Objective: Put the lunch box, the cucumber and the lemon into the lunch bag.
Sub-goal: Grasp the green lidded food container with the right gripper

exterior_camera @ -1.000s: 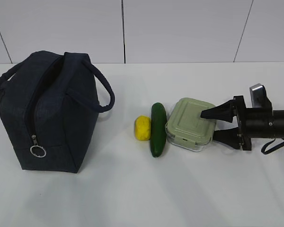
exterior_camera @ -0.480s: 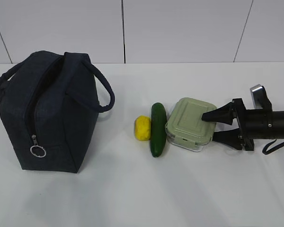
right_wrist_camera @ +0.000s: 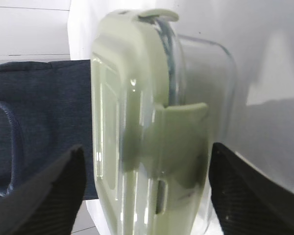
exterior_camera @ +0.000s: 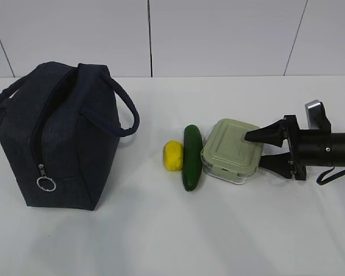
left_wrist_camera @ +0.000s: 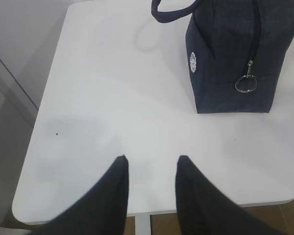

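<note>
Straddling the lunch box from the right, the right end effector stands wide open, one finger over the lid and one low beside the clear wall, gripping nothing yet. The box sits on the tabletop, touching the cucumber; the lemon lies just beside that. I judge the box rigid but smooth, perhaps slippery on the clear wall, so a hold across the ribbed lid and the base looks safer. The lunch bag stands well apart at the left, zipper seemingly open. The left end effector hovers partly open and empty.
</note>
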{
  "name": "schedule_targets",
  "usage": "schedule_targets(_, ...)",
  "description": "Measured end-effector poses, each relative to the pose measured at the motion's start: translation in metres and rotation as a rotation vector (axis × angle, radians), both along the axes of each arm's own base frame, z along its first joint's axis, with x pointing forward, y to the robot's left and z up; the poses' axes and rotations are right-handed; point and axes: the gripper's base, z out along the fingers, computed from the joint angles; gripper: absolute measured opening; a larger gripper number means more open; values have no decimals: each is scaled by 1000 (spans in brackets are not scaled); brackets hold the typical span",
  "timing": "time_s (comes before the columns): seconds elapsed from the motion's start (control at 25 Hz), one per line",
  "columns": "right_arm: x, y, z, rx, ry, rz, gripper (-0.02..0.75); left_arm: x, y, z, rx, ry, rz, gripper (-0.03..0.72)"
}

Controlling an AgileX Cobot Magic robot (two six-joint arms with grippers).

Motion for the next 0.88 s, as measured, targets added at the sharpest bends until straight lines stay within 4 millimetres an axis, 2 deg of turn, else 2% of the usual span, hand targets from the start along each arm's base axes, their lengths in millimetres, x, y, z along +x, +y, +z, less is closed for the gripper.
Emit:
schedule_targets(0.28,0,0,0,5,0,-1,580,0,0,0,0,0,0,235)
schedule_targets(0.64,1,15,-4,-37,19,18,580,0,0,0,0,0,0,235)
schedule_targets(0.88,1,14,-6,-62,29,7,571,0,0,0,0,0,0,235)
